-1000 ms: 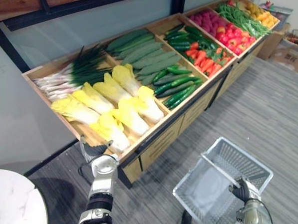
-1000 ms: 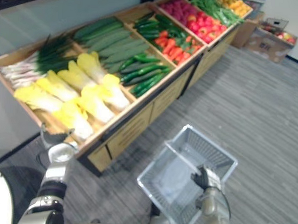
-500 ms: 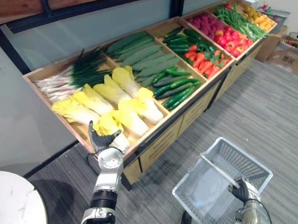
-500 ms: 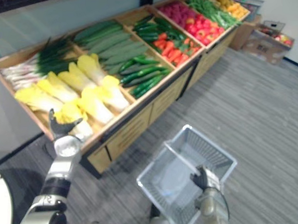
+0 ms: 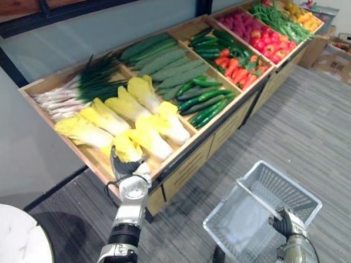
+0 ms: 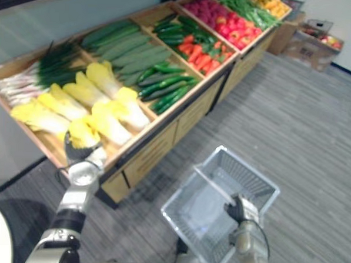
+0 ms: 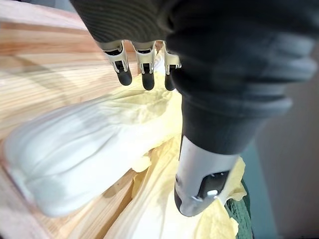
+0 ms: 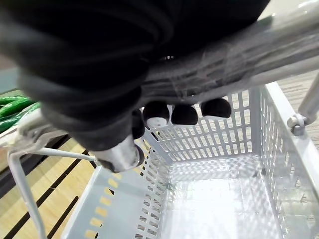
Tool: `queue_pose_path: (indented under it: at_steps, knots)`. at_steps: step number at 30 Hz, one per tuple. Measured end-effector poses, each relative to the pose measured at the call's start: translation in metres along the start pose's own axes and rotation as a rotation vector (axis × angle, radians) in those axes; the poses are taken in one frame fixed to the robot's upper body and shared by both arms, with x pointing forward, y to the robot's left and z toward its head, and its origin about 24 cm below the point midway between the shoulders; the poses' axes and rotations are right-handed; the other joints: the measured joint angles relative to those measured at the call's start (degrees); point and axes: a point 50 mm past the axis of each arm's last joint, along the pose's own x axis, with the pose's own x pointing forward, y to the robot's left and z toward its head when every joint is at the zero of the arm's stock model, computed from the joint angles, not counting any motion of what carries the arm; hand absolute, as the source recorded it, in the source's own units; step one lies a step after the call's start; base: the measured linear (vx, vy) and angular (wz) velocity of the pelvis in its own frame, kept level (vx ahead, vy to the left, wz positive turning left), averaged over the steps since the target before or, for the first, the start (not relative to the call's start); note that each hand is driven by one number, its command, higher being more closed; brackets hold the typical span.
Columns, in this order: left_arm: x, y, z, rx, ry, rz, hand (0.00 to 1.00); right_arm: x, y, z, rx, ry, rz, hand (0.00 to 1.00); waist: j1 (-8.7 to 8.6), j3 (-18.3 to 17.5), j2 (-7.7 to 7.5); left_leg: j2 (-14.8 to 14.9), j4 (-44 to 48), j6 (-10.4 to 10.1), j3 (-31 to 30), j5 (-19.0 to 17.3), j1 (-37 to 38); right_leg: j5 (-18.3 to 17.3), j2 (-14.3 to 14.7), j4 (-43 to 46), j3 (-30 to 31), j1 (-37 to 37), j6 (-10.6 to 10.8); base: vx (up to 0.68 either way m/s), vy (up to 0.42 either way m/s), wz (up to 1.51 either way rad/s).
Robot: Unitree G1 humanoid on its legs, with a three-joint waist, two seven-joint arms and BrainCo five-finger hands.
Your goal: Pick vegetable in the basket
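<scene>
At the wooden stand (image 5: 189, 160), left hand (image 5: 125, 166) hangs open over a cabbage (image 7: 84, 149); right hand (image 5: 284, 223) clasps the basket handle (image 5: 257, 198)

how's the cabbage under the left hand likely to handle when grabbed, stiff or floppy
The cabbage has a thick white base, so probably firm there; its yellow leafy end looks loose and may flop. The smooth rounded body could slip or roll under the left hand.

You lose the white end of the cabbage (image 5: 123, 146) behind the left hand (image 5: 128, 167) at the bench's (image 5: 191, 167) near edge. The basket handle (image 8: 249, 50) disappears inside the right hand's (image 5: 284, 222) curled fingers (image 8: 184, 114). The bench's far end runs off frame.
</scene>
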Motion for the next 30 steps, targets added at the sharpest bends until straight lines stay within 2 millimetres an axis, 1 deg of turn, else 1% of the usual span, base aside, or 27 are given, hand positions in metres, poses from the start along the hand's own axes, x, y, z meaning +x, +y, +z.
queue_pose_path:
  at_steps: [3,7,18,25,28,29,30]
  knots:
    - [0.000,0.000,-0.004,0.011,0.014,0.000,0.00,0.000,0.000,0.000,0.001,0.000,0.000,1.00,-0.34,0.0,0.00,0.0,0.0,0.0,0.0,0.0,0.0,0.0,0.0,0.0,0.0,0.0,0.0,0.00,0.000,0.00]
    - [0.001,0.000,-0.005,0.014,0.019,0.001,0.00,-0.001,0.000,0.000,0.000,0.002,-0.001,1.00,-0.32,0.0,-0.04,0.0,0.0,0.0,0.0,0.0,0.0,0.0,0.0,0.0,0.0,0.0,0.0,0.00,0.000,0.00]
    - [0.004,0.003,-0.017,0.036,0.076,0.030,0.00,0.000,0.000,0.000,0.001,-0.001,-0.004,1.00,-0.31,0.1,-0.19,-0.1,-0.9,0.0,0.2,0.0,-0.1,0.0,0.1,0.0,0.1,-0.7,0.0,0.00,0.000,0.00]
    - [0.013,0.002,-0.013,0.059,0.084,0.058,0.00,0.000,-0.001,0.001,0.004,-0.011,-0.009,1.00,-0.37,0.2,-0.73,-0.1,-1.0,0.0,0.6,0.0,-1.1,0.0,0.1,0.0,0.7,-1.9,0.0,0.00,-0.005,-0.02]
    - [0.017,0.001,-0.011,0.052,0.094,0.071,0.00,0.000,-0.001,0.003,0.006,-0.020,-0.009,1.00,-0.37,0.5,-1.24,-0.2,-1.0,0.0,0.8,0.0,-1.3,0.0,0.1,0.0,0.9,-2.2,0.0,0.00,-0.007,-0.03]
    - [0.019,0.001,-0.009,0.047,0.094,0.078,1.00,0.000,0.000,0.003,0.006,-0.023,-0.007,1.00,-0.38,0.7,-1.44,-0.1,-1.0,0.0,0.8,0.0,-1.3,0.0,0.2,0.0,0.9,-2.3,0.0,0.00,0.000,0.00]
    - [0.020,0.002,-0.008,0.043,0.091,0.083,1.00,0.000,0.000,0.004,0.005,-0.027,-0.008,1.00,-0.38,0.8,-1.68,-0.1,-1.0,0.0,1.0,0.0,-1.4,0.0,0.2,0.0,1.1,-2.5,0.0,-0.02,-0.016,-0.04]
